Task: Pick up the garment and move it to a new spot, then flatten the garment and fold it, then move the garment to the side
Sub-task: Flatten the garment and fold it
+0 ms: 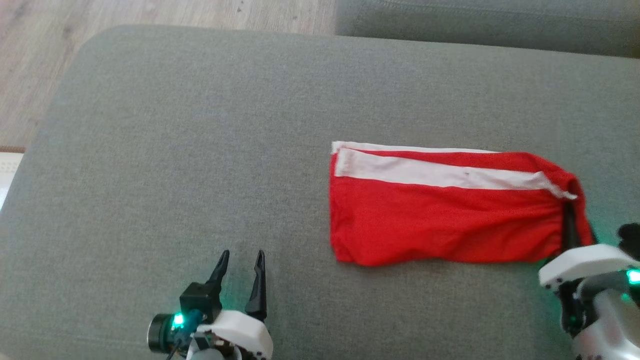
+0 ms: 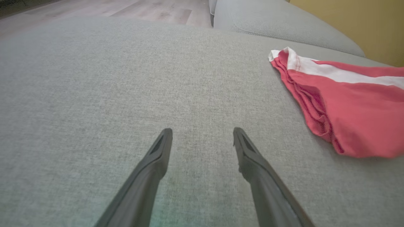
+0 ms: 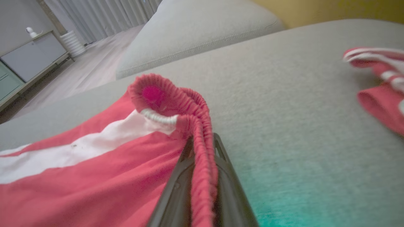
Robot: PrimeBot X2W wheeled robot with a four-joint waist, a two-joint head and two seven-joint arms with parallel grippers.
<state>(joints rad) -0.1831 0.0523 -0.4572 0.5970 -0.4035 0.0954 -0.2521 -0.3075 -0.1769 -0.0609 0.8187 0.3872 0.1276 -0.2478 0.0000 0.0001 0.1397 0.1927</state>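
Note:
The garment (image 1: 440, 220) is a red pair of shorts with a white stripe, folded flat on the grey cushion (image 1: 200, 150). My right gripper (image 1: 570, 212) is shut on its gathered waistband (image 3: 202, 132) at the right end; the elastic edge runs between the two dark fingers (image 3: 176, 189). My left gripper (image 1: 240, 265) rests open low on the cushion, well left of the garment, with nothing between its fingers (image 2: 157, 157). In the left wrist view the garment's (image 2: 353, 104) leg end lies off to the right.
A second grey cushion (image 1: 480, 25) lies beyond the far edge. Wood floor (image 1: 125, 15) shows at the upper left past the cushion's rounded corner. Another red and white cloth (image 3: 382, 85) lies at the right in the right wrist view.

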